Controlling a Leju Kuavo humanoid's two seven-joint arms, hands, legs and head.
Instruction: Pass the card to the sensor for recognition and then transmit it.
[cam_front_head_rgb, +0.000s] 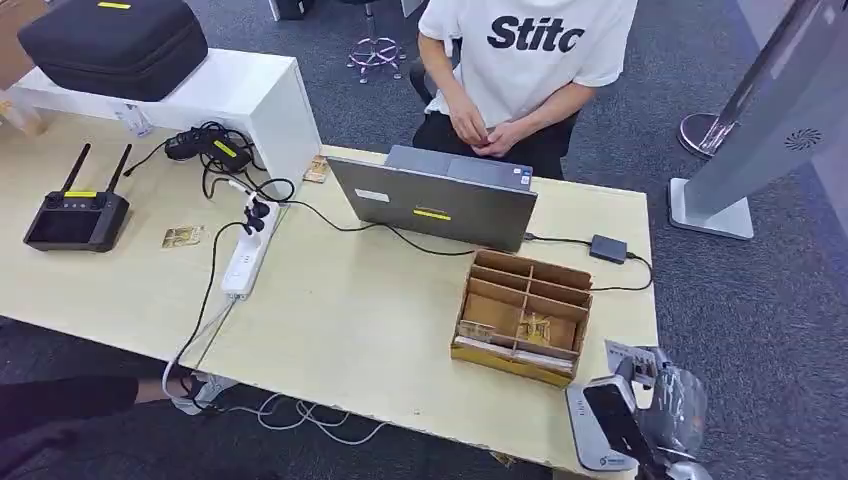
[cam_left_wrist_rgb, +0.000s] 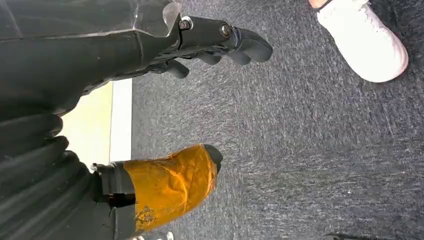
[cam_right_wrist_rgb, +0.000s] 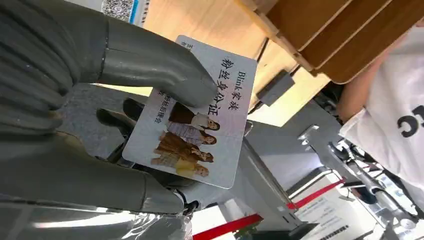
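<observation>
My right hand (cam_front_head_rgb: 670, 405) hovers at the table's front right corner and pinches a white card (cam_front_head_rgb: 630, 356). In the right wrist view the thumb (cam_right_wrist_rgb: 155, 67) presses on the card (cam_right_wrist_rgb: 200, 125), which bears Chinese print and a photo of several people. The sensor (cam_front_head_rgb: 603, 425), a flat, pale grey pad, stands on the table edge just beside and below the hand, and the card is above and slightly behind it. My left hand (cam_left_wrist_rgb: 200, 100) hangs over dark carpet with its fingers apart and nothing in it; its thumb is wrapped in orange tape.
A compartmented cardboard box (cam_front_head_rgb: 522, 316) sits left of the hand. Behind it stands a grey laptop (cam_front_head_rgb: 432, 201), with a person in a white shirt (cam_front_head_rgb: 525, 50) seated beyond. A power strip (cam_front_head_rgb: 243, 255) and cables cross the table's left. A white shoe (cam_left_wrist_rgb: 367, 42) is near my left hand.
</observation>
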